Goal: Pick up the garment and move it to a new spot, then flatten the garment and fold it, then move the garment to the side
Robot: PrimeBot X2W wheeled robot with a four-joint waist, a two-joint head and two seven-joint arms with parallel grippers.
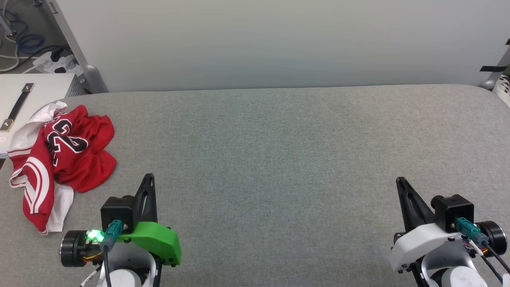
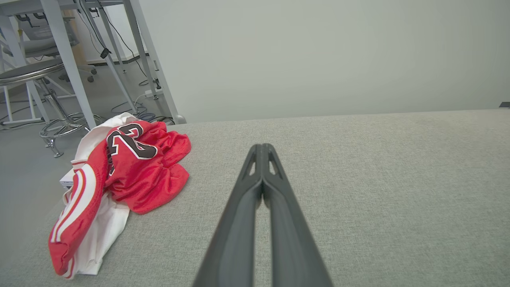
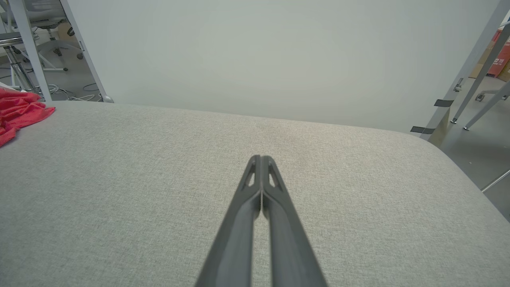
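Head camera looks down from above; wrist cameras skim low, facing forward.
All share the grey surface (image 1: 279,139) and garment (image 1: 59,155).

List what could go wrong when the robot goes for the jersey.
1. The jersey lies crumpled at the left edge of the table, seemingly partly over it; a push could slide it off.
2. It is bunched in layers, so a pinch may catch only a sleeve.
3. The left gripper is shut; reaching in unopened would likely shove the cloth.

Black-fingered left pincer (image 1: 149,176) has a green shell, right pincer (image 1: 399,180) a white one.
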